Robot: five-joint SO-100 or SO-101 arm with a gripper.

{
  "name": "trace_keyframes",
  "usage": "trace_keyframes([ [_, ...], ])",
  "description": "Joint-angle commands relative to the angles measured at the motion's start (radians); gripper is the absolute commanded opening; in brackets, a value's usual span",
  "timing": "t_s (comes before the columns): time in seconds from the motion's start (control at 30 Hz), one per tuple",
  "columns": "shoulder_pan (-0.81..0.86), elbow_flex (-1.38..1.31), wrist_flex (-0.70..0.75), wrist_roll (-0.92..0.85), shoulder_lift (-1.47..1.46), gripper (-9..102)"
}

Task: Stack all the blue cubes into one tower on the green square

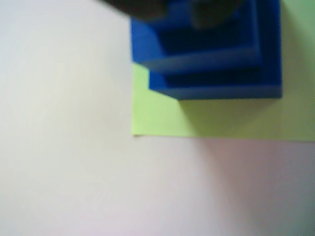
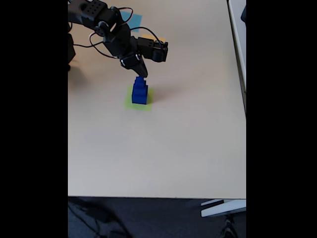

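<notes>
The tower [image 2: 139, 90] of three blue cubes stands stepped on the green square [image 2: 130, 102], toward the bench's far left corner in the fixed view. The gripper [image 2: 140, 73] hovers at the top cube; whether its jaws are spread or shut, I cannot tell. If releasing, part the jaws fully and rise straight up so the small cube stays put.

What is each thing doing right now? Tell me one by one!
blue cubes: all three stacked, biggest at the bottom, smallest on top.
green square: lying flat on the table, under the tower.
gripper: right above the top cube; open or shut, cannot tell.
light-blue square: flat, behind the arm, partly hidden.
</notes>
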Motion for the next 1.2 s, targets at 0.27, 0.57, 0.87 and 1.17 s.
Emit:
trace_keyframes([
  [0.27, 0.017, -0.087, 0.025, -0.014, -0.008, 0],
  [0.57, 0.02, -0.092, 0.031, -0.017, -0.012, 0],
  [0.87, 0.023, -0.097, 0.032, -0.018, -0.017, 0],
  [1.17, 0.023, -0.098, 0.034, -0.017, -0.018, 0],
])
